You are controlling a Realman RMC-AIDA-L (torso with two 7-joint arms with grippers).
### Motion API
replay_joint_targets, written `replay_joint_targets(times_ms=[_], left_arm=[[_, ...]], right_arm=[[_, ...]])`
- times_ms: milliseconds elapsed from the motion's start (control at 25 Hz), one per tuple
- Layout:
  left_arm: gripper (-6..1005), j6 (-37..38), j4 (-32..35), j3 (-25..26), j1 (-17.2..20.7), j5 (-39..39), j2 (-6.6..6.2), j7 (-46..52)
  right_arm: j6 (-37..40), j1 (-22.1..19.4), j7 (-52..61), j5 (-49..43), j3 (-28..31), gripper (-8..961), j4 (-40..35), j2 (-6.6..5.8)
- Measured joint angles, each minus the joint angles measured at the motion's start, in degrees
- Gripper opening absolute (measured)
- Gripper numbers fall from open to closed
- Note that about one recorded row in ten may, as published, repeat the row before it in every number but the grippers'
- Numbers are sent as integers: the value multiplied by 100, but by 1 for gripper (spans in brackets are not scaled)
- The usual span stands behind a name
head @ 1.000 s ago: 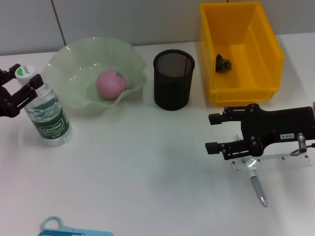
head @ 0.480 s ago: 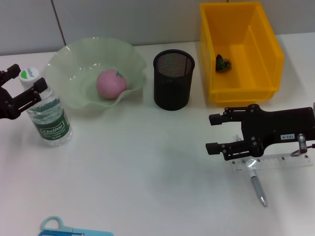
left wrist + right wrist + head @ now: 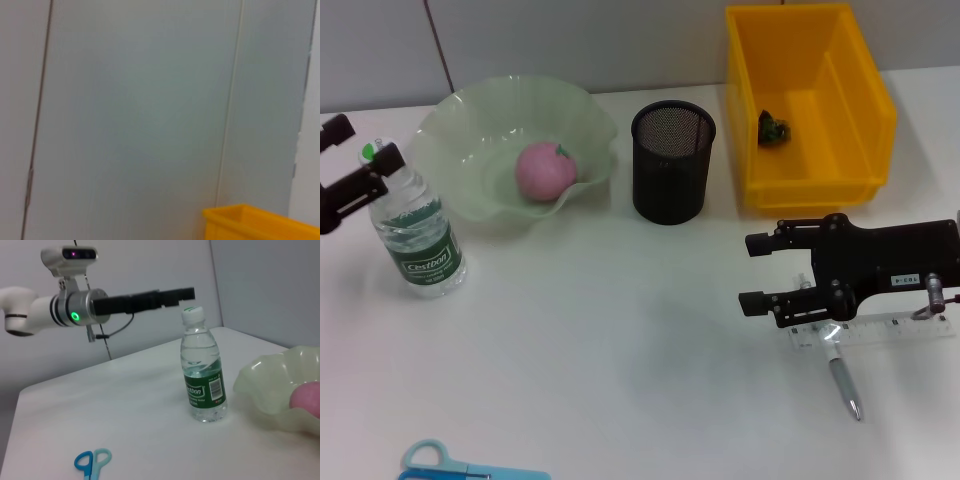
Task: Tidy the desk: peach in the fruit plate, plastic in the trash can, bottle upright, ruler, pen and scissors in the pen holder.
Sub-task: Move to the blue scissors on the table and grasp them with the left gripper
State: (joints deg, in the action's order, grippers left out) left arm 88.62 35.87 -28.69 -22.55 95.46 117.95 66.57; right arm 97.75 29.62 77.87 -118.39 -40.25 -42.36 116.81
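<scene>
Drawn back from the water bottle [image 3: 417, 235], left claw [image 3: 348, 160] spread wide, bottle upright just beside it. Bottle step seemingly finished. Right claw [image 3: 757, 272] open over ruler [image 3: 875, 331]; next, probably gripping that.

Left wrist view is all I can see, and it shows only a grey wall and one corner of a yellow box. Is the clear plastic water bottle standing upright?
Observer: Yes. The clear plastic water bottle with the green label stands upright on the white table, beside the pale green wavy bowl.
Operator: Is my left gripper holding it?
Observer: No. The left gripper is open, level with the bottle's cap and not closed on it.
Operator: Where is the right gripper?
Observer: The right gripper is open, over the table, next to the clear plastic ruler and the silver pen, which lie flat.
</scene>
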Motion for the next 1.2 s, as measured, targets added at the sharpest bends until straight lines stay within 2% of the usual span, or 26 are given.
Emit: replay_joint_targets(times_ms=[360,480,560,600,720,760,800,920,960,1000,1120,1160,1200], left_arm=[[797,757,1097,-55,146,59,-2,1112],[795,1081,1630,-234,152,227,-12,1562],[793,1223,2063,-723,152,446,-51,1926],[792,1223,2063,-723,152,446,-51,1926],[790,1297,2522,-1310,131,700,-117,2371],[790,1358,2886,-1631,88,926,-152,2682],[790,1358,2886,-1631,88,926,-152,2682],[791,1497,3449,-2002,-25,1409,-169,3147],[791,1685,3790,-2218,-165,1806,-170,3455],[791,1685,3790,-2218,-165,1806,-170,3455],[791,1950,4082,-2431,-430,2359,-163,3766],[791,2124,4215,-2599,-626,2757,-128,3939],[791,2124,4215,-2599,-626,2757,-128,3939]], right_arm=[[26,12,52,1,57,800,0,0],[62,18,104,-1,31,800,0,0],[154,27,150,-27,12,800,-2,-5],[154,27,150,-27,12,800,-2,-5],[241,32,241,-51,6,800,-21,-35],[337,45,340,-83,-3,800,-29,-77],[337,45,340,-83,-3,800,-29,-77],[499,70,491,-117,-5,800,-40,-157],[559,78,580,-118,-6,800,-42,-195],[559,78,580,-118,-6,800,-42,-195],[579,80,691,-121,-5,800,-44,-220],[579,82,734,-123,-3,800,-44,-225],[579,82,734,-123,-3,800,-44,-225]])
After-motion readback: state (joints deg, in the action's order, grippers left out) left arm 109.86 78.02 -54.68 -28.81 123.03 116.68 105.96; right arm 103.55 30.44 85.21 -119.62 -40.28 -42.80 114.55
